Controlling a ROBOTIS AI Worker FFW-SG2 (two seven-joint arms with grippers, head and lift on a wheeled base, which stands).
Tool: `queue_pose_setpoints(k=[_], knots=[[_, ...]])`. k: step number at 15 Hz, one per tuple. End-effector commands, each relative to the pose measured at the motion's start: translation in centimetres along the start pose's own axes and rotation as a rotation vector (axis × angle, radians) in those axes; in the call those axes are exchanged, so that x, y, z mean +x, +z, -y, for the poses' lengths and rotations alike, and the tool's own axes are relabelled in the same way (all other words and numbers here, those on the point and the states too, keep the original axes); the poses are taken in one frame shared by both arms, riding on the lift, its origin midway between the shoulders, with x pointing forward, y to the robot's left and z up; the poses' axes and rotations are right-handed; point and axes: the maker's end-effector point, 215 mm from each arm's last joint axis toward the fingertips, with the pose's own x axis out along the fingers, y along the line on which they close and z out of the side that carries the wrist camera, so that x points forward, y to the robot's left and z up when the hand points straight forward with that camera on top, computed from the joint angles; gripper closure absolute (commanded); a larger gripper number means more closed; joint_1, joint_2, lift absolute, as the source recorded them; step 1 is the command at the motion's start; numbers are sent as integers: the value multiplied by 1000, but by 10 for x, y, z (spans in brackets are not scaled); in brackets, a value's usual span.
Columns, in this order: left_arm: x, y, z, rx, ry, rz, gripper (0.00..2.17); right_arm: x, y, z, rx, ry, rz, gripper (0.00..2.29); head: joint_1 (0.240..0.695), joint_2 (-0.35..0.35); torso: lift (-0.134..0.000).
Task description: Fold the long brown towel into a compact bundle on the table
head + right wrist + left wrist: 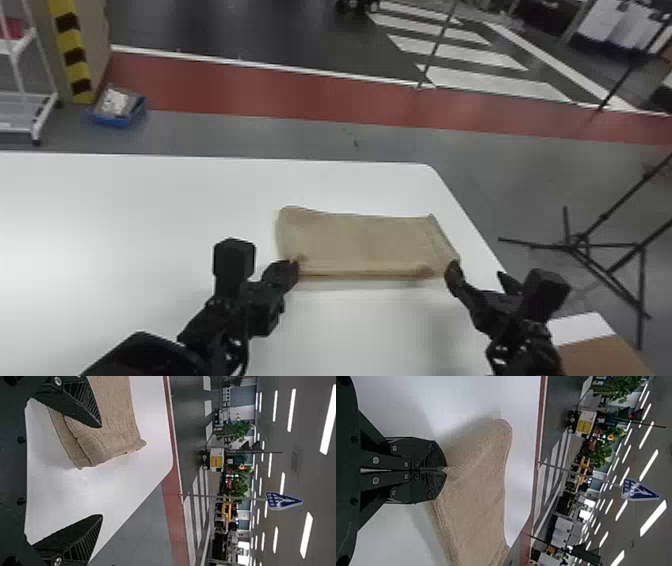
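Towel (360,242) lies folded on the table (125,210), near-left corner pinched by the left end effector (445,470), likely as anchor, the right end effector (101,471) open by the near-right corner.

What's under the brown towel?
The white table is under the brown towel, and you can see its top around the edges. The part right beneath is covered, so I can't tell if anything else is there.

The head view looks down; nearer wrist views face forward, sharing the towel (474,490).
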Motion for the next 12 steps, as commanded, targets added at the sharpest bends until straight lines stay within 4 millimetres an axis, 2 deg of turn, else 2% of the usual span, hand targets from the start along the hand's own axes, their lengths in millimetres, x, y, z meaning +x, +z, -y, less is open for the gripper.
queue_pose_setpoints(k=[1,2,6,8,9,11,12], knots=[[-7,15,-14,-35,33,35,1376,4,2,0,1,-1,2,76,695,-350,-110],[-13,17,-24,-31,57,42,1376,6,2,-1,3,1,2,76,695,-350,-110],[-37,50,-92,-66,172,80,1372,12,4,-20,-3,27,-5,76,695,-350,-110],[-61,51,-150,-75,260,85,1372,14,6,-28,-7,39,-4,80,695,-350,-110],[-72,48,-172,-80,294,84,1372,15,6,-32,-14,39,-7,80,695,-350,-110],[-91,48,-208,-85,346,90,1372,18,7,-40,-21,47,-9,80,695,-350,-110],[-98,45,-219,-93,362,90,1372,19,6,-44,-24,52,-17,80,695,-350,-110]])
